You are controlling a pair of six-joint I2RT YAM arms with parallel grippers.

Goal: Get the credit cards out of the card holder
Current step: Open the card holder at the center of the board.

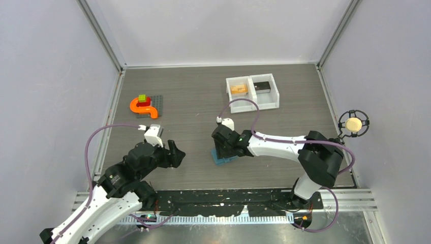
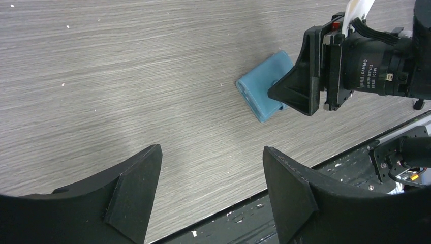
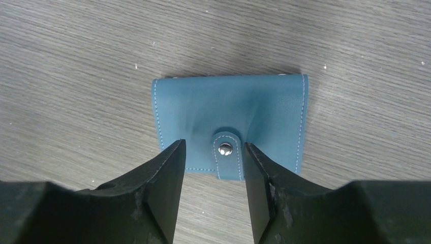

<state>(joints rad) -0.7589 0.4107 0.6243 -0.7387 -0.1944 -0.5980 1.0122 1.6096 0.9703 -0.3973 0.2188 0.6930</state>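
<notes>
Only right wrist shows snap tab (image 3: pixel 226 150) on card holder (image 3: pixel 203 107).

This is a robotics lab, a closed test cell. Plain pale walls (image 1: pixel 218 30) box in a wood-grain table (image 1: pixel 193 101) on three sides, with bare aluminium posts (image 1: pixel 101 34) in the corners at 11 and 1 o'clock. Two white-and-black arms (image 1: pixel 277 144) are bolted to a metal rail (image 1: pixel 350 203) at 6 o'clock, and purple cables (image 1: pixel 244 100) loop off them. At 3 o'clock a round disc hangs in a black spider mount (image 1: pixel 353 123). Toy blocks (image 1: pixel 145 105) lie at 10 o'clock and a white tray (image 1: pixel 252 91) at 1.
</notes>
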